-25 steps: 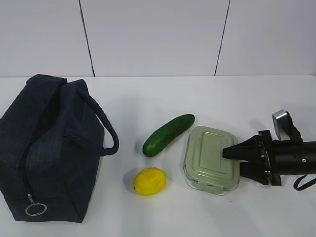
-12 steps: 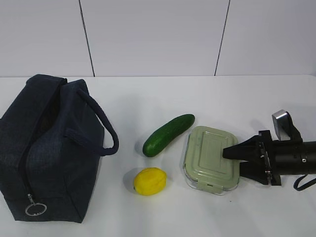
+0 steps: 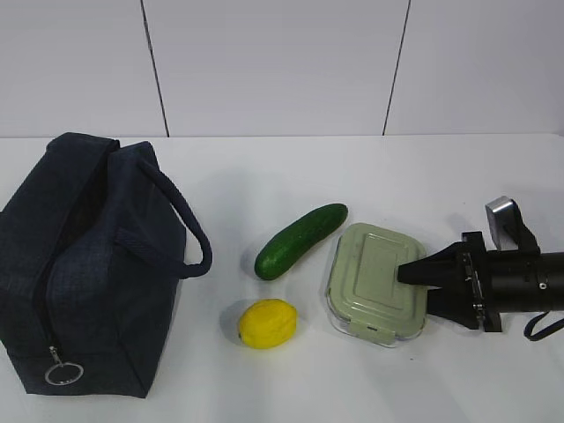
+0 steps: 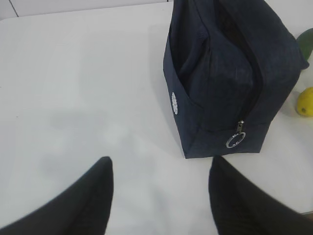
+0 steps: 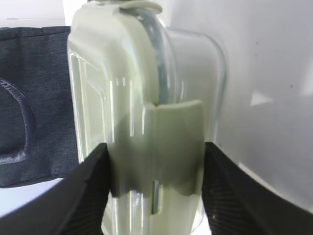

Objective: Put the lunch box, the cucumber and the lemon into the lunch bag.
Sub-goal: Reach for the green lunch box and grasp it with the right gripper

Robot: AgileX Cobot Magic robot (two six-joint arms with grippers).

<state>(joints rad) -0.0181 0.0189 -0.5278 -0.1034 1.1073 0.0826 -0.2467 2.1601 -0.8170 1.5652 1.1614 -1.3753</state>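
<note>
My right gripper (image 5: 155, 188) has closed slightly over the last second and now pinches the box (image 3: 377, 280) by its near end; the grasp seems set. My left gripper (image 4: 161, 196) hangs spread before the bag (image 4: 230, 73).

The right arm reaches in level from the bench's right edge, low over the surface. Its hand (image 3: 421, 284) points left with one finger above and one below, both pressed against what sits between them. The left hand (image 4: 159, 196) hangs over the bench's left part, fingers apart and holding nothing.
</note>
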